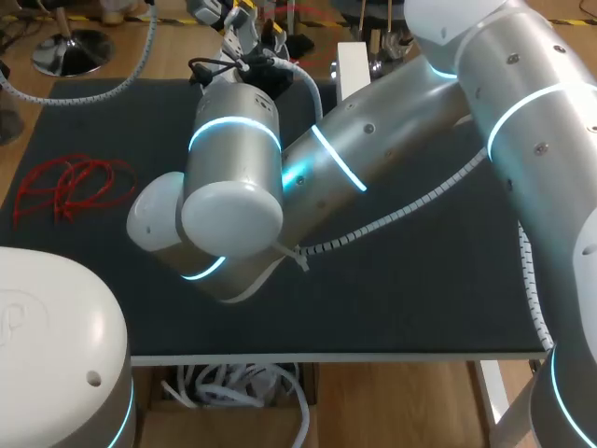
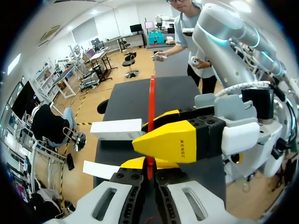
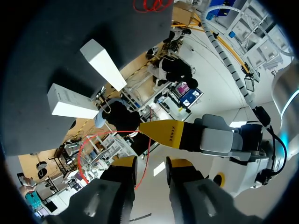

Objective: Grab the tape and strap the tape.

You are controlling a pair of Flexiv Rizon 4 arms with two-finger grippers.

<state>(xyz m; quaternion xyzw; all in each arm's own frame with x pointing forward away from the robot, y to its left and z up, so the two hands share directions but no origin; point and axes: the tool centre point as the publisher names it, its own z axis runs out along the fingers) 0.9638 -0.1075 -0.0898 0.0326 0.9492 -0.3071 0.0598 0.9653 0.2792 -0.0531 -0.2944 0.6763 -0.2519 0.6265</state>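
Pinching red tape (image 2: 152,95), left jaws tight

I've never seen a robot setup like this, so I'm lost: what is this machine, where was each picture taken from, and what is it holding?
It is a robot with two silver arms at a dark table. One picture looks down from above; the other two come from cameras on each wrist. A red bundle lies on the table. The left tool pinches a thin red strap; the right tool stands open, the strap passing between its fingers.
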